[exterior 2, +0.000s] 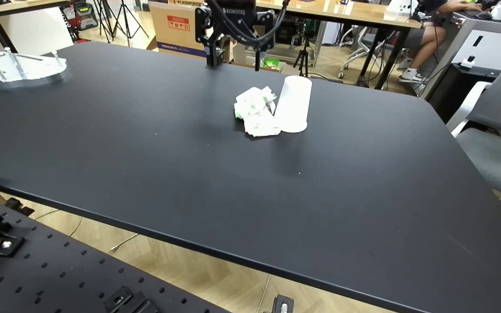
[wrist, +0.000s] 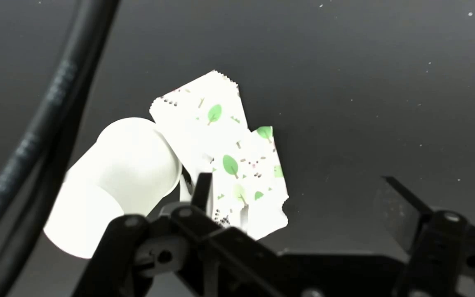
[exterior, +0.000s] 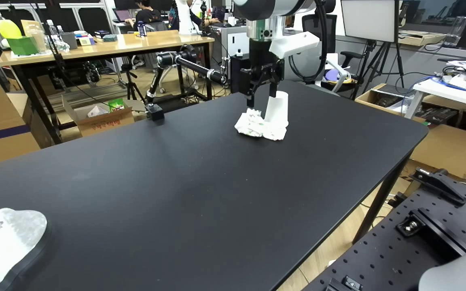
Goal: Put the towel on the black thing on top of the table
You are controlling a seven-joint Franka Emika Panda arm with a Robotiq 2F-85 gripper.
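Note:
The towel is a crumpled white paper sheet with green leaf prints. It lies on the black table in both exterior views (exterior: 253, 124) (exterior 2: 257, 114) and in the wrist view (wrist: 229, 144). My gripper (exterior: 262, 97) is open and empty above the table near the towel; it also shows in an exterior view (exterior 2: 236, 64). In the wrist view (wrist: 297, 181) one fingertip overlaps the towel and the other is over bare table. A pegged slab with a pale top and dark edge (exterior: 14, 234) (exterior 2: 24, 71) lies far from the towel. I cannot tell whether it is the black thing.
A white cup (exterior: 278, 107) (exterior 2: 295, 104) stands upside down close beside the towel, also in the wrist view (wrist: 134, 156). A black clamp (exterior: 155, 112) sits at the table edge. The black cable (wrist: 52, 103) crosses the wrist view. A chair (exterior 2: 494, 130) stands beside the table.

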